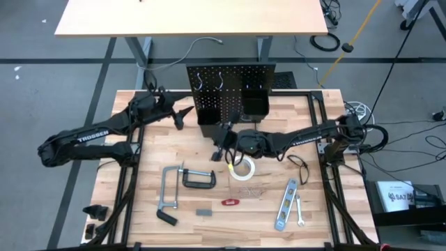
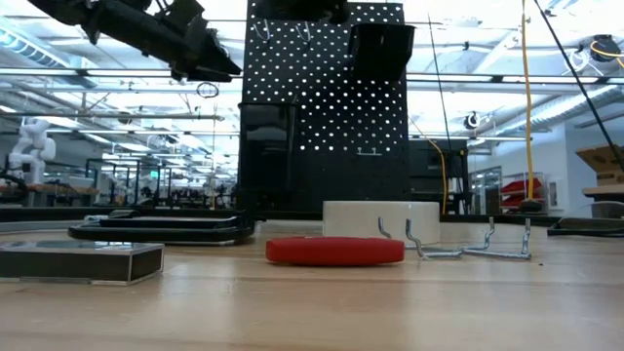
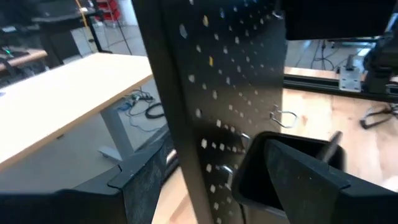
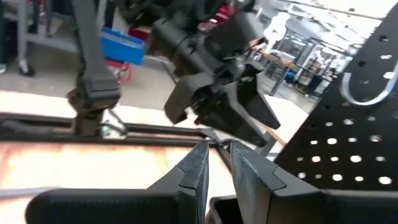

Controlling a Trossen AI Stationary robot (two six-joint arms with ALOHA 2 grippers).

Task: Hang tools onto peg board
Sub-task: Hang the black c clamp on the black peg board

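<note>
The bench [image 1: 181,216] is pale butcher-block wood with a smooth, lightly satin top. At its far side stands the peg board [image 1: 219,94], black perforated sheet metal, matt, with bright wire hooks [image 4: 364,87] and dark box bins [image 1: 254,106] of dull finish. The hacksaw frame [image 1: 167,196] looks like grey bare metal; the C-clamp [image 1: 198,179] is dark, matt metal. The tape roll [image 1: 243,168] is white and paper-like. The level [image 1: 286,204] is silvery, brushed. The red-handled tool [image 2: 334,251] has glossy plastic.

counter [image 1: 153,209]: pale butcher-block wood
second table [image 1: 188,17]: light wood, beyond the counter
floor [image 1: 42,90]: grey
cables [image 1: 324,40]: coiled, black
yellow cord [image 1: 359,28]: hanging
</note>
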